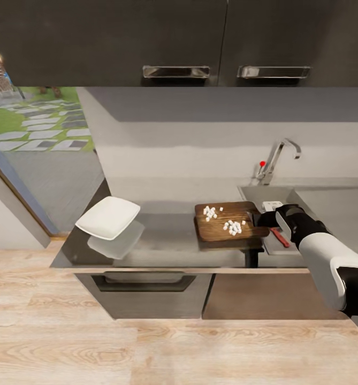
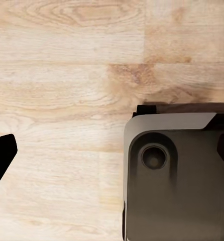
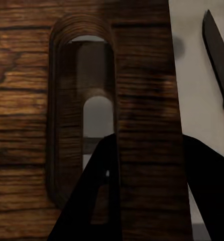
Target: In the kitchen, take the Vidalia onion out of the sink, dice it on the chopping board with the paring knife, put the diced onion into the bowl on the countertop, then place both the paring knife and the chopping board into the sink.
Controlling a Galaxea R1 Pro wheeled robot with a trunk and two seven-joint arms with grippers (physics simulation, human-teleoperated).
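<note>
The brown chopping board (image 1: 226, 223) hangs a little above the countertop (image 1: 168, 235), casting a shadow, with several white diced onion pieces (image 1: 233, 227) on top. My right gripper (image 1: 260, 218) is shut on the board's slotted handle end (image 3: 142, 100), one finger (image 3: 99, 201) showing through the slot. The red-handled paring knife (image 1: 279, 237) lies on the sink's steel surface just right of the board; its dark blade (image 3: 217, 55) shows past the board's edge. The white bowl (image 1: 108, 216) is at the counter's left end. My left gripper (image 2: 112, 155) is open over the wooden floor.
The sink (image 1: 328, 208) with its chrome faucet (image 1: 277, 158) and red knob (image 1: 262, 163) is at the right rear. Dark wall cabinets (image 1: 146, 43) hang overhead. A small white object (image 1: 271, 205) sits behind my right gripper. The robot's base (image 2: 177, 181) shows in the left wrist view.
</note>
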